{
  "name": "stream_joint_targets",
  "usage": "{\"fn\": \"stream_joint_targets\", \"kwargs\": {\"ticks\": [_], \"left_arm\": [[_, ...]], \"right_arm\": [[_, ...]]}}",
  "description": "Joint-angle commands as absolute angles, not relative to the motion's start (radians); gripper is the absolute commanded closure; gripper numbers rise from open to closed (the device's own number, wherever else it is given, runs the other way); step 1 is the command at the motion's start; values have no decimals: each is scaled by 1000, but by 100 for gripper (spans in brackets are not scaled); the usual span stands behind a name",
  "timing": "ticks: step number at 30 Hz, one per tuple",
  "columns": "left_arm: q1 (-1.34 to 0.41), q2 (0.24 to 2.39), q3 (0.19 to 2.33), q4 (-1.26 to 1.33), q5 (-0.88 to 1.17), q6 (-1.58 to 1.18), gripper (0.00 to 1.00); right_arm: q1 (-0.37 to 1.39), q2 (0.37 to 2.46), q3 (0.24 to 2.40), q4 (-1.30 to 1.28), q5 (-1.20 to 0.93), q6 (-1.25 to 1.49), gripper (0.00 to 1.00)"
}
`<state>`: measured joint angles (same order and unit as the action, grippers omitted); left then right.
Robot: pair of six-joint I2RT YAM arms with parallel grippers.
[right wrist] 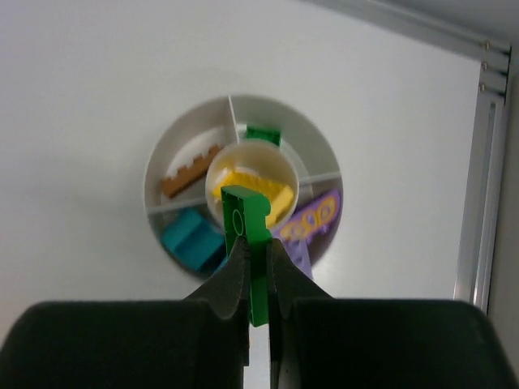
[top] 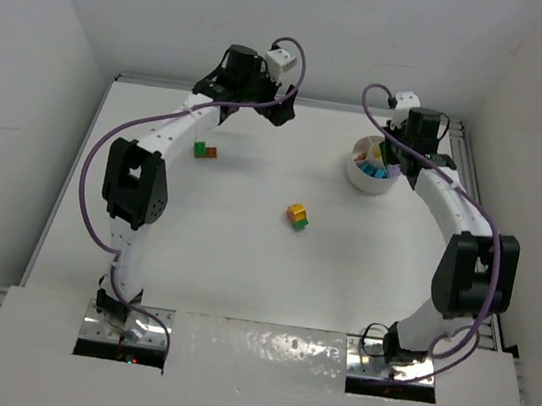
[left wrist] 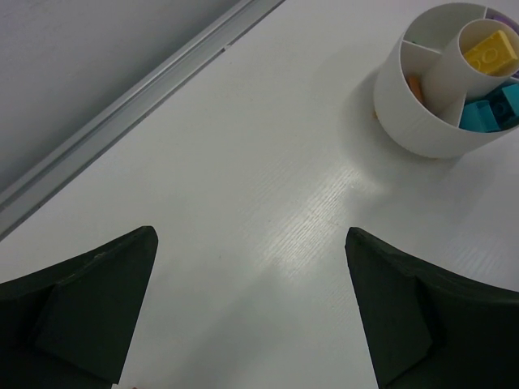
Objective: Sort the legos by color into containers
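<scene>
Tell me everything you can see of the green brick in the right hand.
The green brick is glossy plastic, long and narrow, standing on end with a round mark near its top. The right hand pinches its lower half between two dark fingers over the white dish, near the centre cup. Nothing else touches it.

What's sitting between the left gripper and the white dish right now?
Nothing: in the left wrist view only bare table runs from the open left gripper to the white dish. The top view agrees.
</scene>
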<state>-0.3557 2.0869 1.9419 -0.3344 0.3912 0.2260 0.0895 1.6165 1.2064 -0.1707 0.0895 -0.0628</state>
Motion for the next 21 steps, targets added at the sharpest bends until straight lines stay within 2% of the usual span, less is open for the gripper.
{"fn": "stream_joint_targets", "kwargs": {"ticks": [1, 8, 13, 17, 21], "left_arm": [[-365, 2071, 1982, -278, 358, 212, 0], [-365, 1982, 1833, -255, 308, 224, 0], [-364, 1960, 1812, -285, 276, 241, 0], [-362, 1957, 1812, -298, 256, 268, 0], [-364, 1954, 1810, -302, 230, 275, 0]], "right_arm": [[49, 1733, 1359, -118, -41, -115, 100], [38, 1874, 1528, -74, -52, -199, 100], [38, 1901, 1511, 50, -52, -349, 100], [35, 1960, 1540, 3, -72, -497, 100], [6, 1993, 1526, 3, -120, -502, 100]]}}
